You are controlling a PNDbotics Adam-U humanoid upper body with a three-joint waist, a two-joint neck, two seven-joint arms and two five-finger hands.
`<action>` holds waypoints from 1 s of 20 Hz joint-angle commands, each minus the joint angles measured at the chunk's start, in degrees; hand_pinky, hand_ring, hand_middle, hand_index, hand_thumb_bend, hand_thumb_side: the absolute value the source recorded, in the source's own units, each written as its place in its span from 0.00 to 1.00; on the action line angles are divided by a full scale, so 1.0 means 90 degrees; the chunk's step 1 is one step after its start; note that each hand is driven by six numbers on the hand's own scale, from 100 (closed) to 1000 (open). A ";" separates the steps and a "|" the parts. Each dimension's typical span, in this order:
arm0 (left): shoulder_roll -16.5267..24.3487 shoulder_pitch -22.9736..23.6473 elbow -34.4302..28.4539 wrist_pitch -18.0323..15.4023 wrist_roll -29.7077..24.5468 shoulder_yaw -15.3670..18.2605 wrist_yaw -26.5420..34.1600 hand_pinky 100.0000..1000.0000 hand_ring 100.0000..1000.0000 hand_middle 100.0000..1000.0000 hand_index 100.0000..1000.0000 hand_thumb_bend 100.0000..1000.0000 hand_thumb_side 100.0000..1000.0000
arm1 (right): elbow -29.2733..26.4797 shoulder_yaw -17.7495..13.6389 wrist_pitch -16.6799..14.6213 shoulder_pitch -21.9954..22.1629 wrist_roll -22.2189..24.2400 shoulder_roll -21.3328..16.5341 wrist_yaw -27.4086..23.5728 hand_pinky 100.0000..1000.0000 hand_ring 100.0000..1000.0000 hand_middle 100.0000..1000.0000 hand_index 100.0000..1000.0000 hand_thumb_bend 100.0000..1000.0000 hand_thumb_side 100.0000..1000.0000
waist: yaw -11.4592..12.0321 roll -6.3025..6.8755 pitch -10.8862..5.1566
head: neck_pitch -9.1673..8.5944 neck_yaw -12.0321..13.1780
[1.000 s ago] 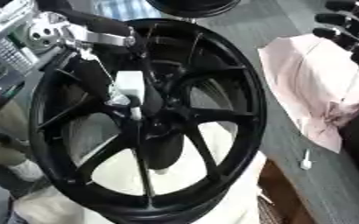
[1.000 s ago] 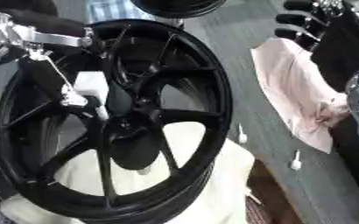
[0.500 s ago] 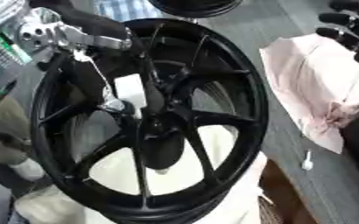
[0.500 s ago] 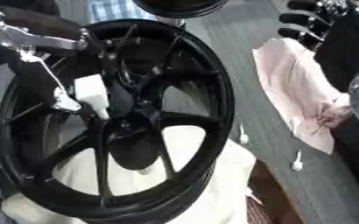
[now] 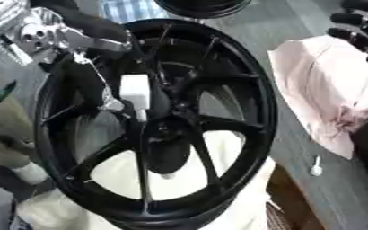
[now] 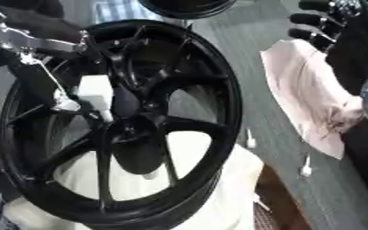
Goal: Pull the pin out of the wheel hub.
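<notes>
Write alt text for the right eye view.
A large black spoked wheel fills the view, with the robot's left hand reaching in from the upper left toward a white piece at the hub. The right hand rests idle top right above a pink cloth.

Before me lay a grey table (image 5: 328, 188), a crumpled pink cloth (image 5: 321, 85) upon it; white cloth (image 6: 218, 193) spread below, brown wood edging the tabletop.

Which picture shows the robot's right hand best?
The right eye view. There the right hand shows its dark fingers and part of its body, up in the top right corner above the pink cloth. The left eye view catches only the fingers at the picture's edge.
</notes>
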 commanded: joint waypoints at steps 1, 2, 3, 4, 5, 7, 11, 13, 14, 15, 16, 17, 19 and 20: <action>0.0129 -0.0114 -0.0131 0.0160 0.0233 0.0201 0.0288 0.46 0.30 0.23 0.41 0.02 0.03 | -0.0111 -0.0089 0.0001 -0.0039 -0.0041 -0.0122 -0.0027 0.71 0.69 0.61 0.67 0.00 0.35 | 0.0007 -0.0052 -0.0104 | -0.0080 0.0016; 0.0142 -0.0108 -0.0160 0.0225 0.0317 0.0225 0.0387 0.45 0.28 0.20 0.38 0.01 0.00 | -0.0111 -0.0090 0.0002 -0.0041 -0.0047 -0.0124 -0.0028 0.71 0.69 0.61 0.67 0.00 0.35 | 0.0007 -0.0051 -0.0106 | -0.0082 0.0014; 0.0164 -0.0101 -0.0201 0.0283 0.0391 0.0250 0.0471 0.44 0.24 0.16 0.34 0.00 0.00 | -0.0111 -0.0093 0.0006 -0.0041 -0.0056 -0.0125 -0.0029 0.71 0.69 0.61 0.67 0.00 0.35 | 0.0008 -0.0049 -0.0109 | -0.0083 0.0012; 0.0191 -0.0091 -0.0251 0.0329 0.0443 0.0272 0.0535 0.44 0.22 0.13 0.31 0.00 0.00 | -0.0111 -0.0096 0.0009 -0.0040 -0.0066 -0.0126 -0.0031 0.71 0.69 0.61 0.67 0.00 0.35 | 0.0008 -0.0047 -0.0112 | -0.0084 0.0011; 0.0224 -0.0081 -0.0302 0.0368 0.0481 0.0299 0.0581 0.42 0.18 0.07 0.25 0.00 0.00 | -0.0111 -0.0097 0.0011 -0.0040 -0.0075 -0.0128 -0.0033 0.71 0.69 0.61 0.67 0.00 0.35 | 0.0009 -0.0046 -0.0115 | -0.0083 0.0008; 0.0320 -0.0046 -0.0435 0.0413 0.0585 0.0398 0.0654 0.41 0.15 0.03 0.20 0.00 0.00 | -0.0111 -0.0100 0.0012 -0.0041 -0.0089 -0.0138 -0.0031 0.71 0.69 0.61 0.67 0.00 0.35 | 0.0011 -0.0044 -0.0121 | -0.0079 0.0001; 0.0613 0.0104 -0.0753 0.0406 0.1048 0.0853 0.0844 0.41 0.09 0.00 0.15 0.01 0.00 | -0.0111 -0.0120 0.0008 -0.0050 -0.0111 -0.0156 -0.0019 0.71 0.69 0.61 0.67 0.00 0.35 | 0.0022 -0.0044 -0.0139 | -0.0077 -0.0027; 0.0764 0.0223 -0.0888 0.0408 0.1414 0.1169 0.1019 0.41 0.06 0.00 0.14 0.02 0.00 | -0.0111 -0.0135 0.0000 -0.0061 -0.0127 -0.0160 -0.0008 0.71 0.69 0.61 0.67 0.00 0.34 | 0.0027 -0.0045 -0.0149 | -0.0078 -0.0036; 0.0832 0.0288 -0.0949 0.0410 0.1610 0.1351 0.1122 0.41 0.06 0.00 0.14 0.03 0.00 | -0.0111 -0.0147 -0.0006 -0.0065 -0.0139 -0.0161 -0.0002 0.71 0.69 0.61 0.67 0.00 0.34 | 0.0031 -0.0048 -0.0155 | -0.0083 -0.0042; 0.0902 0.0358 -0.1002 0.0412 0.1803 0.1521 0.1220 0.40 0.05 0.00 0.14 0.03 0.00 | -0.0111 -0.0158 -0.0012 -0.0070 -0.0151 -0.0161 0.0003 0.71 0.69 0.61 0.67 0.00 0.34 | 0.0034 -0.0051 -0.0159 | -0.0089 -0.0050; 0.0974 0.0435 -0.1032 0.0409 0.1991 0.1685 0.1307 0.40 0.05 0.00 0.14 0.03 0.00 | -0.0111 -0.0168 -0.0019 -0.0077 -0.0161 -0.0162 0.0008 0.71 0.69 0.61 0.67 0.00 0.34 | 0.0037 -0.0054 -0.0164 | -0.0094 -0.0058; 0.1046 0.0517 -0.1031 0.0409 0.2166 0.1838 0.1374 0.40 0.04 0.00 0.13 0.04 0.00 | -0.0111 -0.0177 -0.0026 -0.0081 -0.0170 -0.0164 0.0014 0.71 0.69 0.61 0.67 0.00 0.34 | 0.0042 -0.0059 -0.0168 | -0.0097 -0.0069; 0.1199 0.0710 -0.0945 0.0419 0.2520 0.2164 0.1461 0.40 0.03 0.00 0.13 0.05 0.00 | -0.0111 -0.0198 -0.0042 -0.0088 -0.0185 -0.0170 0.0029 0.71 0.69 0.61 0.67 0.00 0.34 | 0.0056 -0.0069 -0.0174 | -0.0106 -0.0088; 0.1304 0.0844 -0.0864 0.0443 0.2720 0.2371 0.1481 0.39 0.03 0.00 0.13 0.05 0.00 | -0.0111 -0.0217 -0.0051 -0.0085 -0.0199 -0.0174 0.0039 0.71 0.69 0.61 0.67 0.00 0.33 | 0.0069 -0.0076 -0.0176 | -0.0109 -0.0104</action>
